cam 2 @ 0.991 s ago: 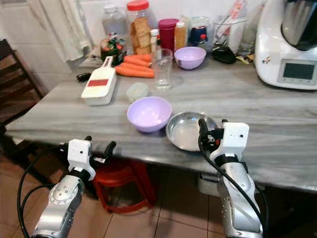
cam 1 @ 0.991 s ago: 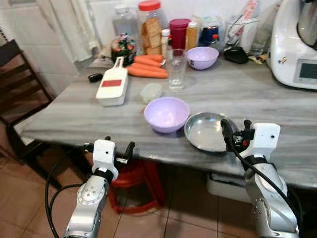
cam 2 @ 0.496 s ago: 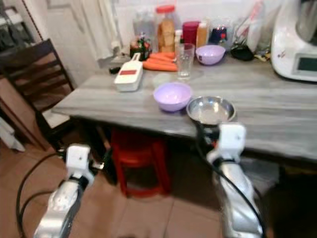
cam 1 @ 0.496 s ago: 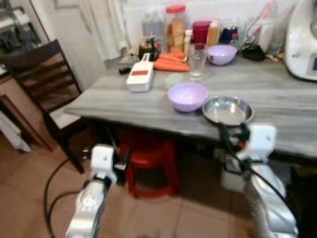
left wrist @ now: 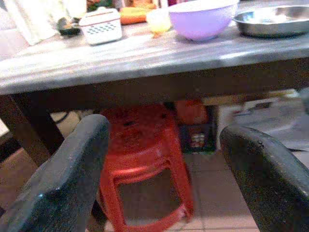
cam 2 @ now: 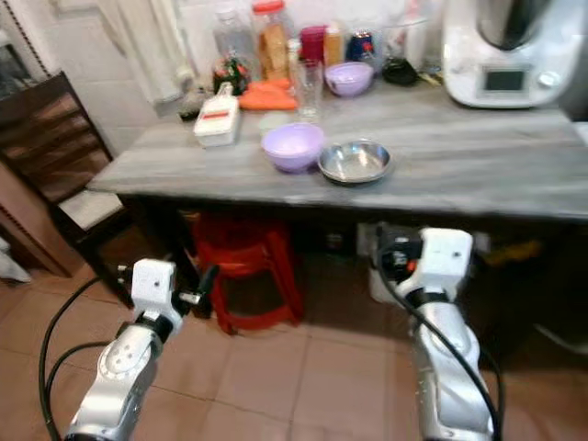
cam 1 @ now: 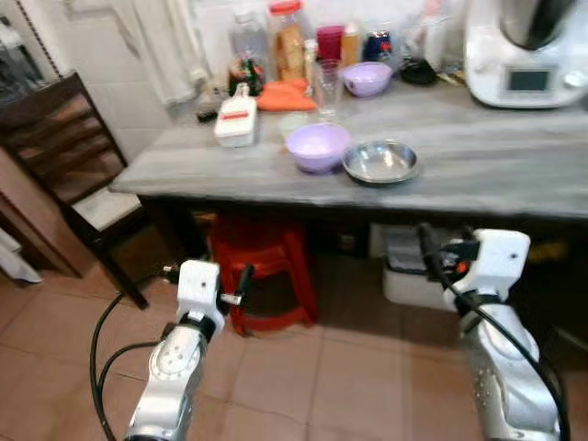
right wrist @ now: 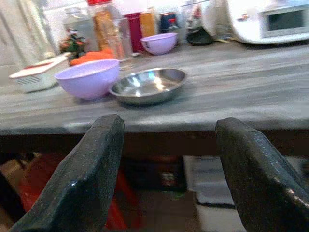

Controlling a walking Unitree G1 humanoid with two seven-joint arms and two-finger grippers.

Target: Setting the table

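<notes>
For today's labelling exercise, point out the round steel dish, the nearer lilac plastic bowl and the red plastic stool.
round steel dish (cam 1: 380, 162), left eye view, inner base
nearer lilac plastic bowl (cam 1: 317, 147), left eye view, inside
red plastic stool (cam 1: 262, 253), left eye view, seat

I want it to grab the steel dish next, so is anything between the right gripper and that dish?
Nothing stands on the table between them, but the right gripper is in front of the table's front edge, while the steel dish lies on top.

Two lilac bowls sit on one grey table (cam 1: 514, 175): a near bowl (cam 1: 317, 146) and a far bowl (cam 1: 367, 78). There is one steel dish (cam 1: 380, 162), one drinking glass (cam 1: 326, 81), one white slicer (cam 1: 236, 122) and one white kitchen machine (cam 1: 524, 50). One red stool (cam 1: 265, 276) and one dark chair (cam 1: 69, 165) complete the count.
</notes>
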